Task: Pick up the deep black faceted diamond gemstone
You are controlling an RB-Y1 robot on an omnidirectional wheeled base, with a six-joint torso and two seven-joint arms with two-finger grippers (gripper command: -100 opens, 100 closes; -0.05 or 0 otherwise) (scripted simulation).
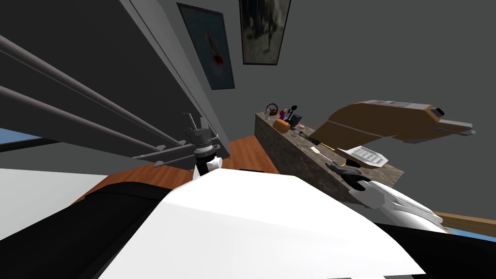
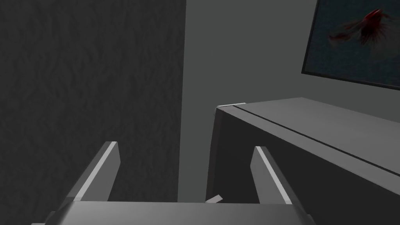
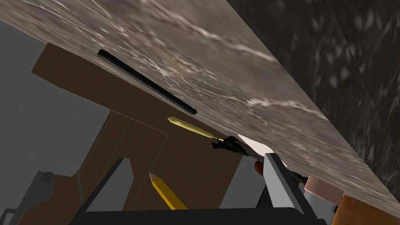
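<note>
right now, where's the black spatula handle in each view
head view: black spatula handle on the stone counter, on its nearer part by the right gripper.
right wrist view: on the counter top, close to its edge.
left wrist view: faces a grey cabinet and a framed picture.
shared landmark: yellow pencil just past the handle's end.

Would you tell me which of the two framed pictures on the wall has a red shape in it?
The picture nearer the left gripper; the other picture is grey-green, without red.
</note>
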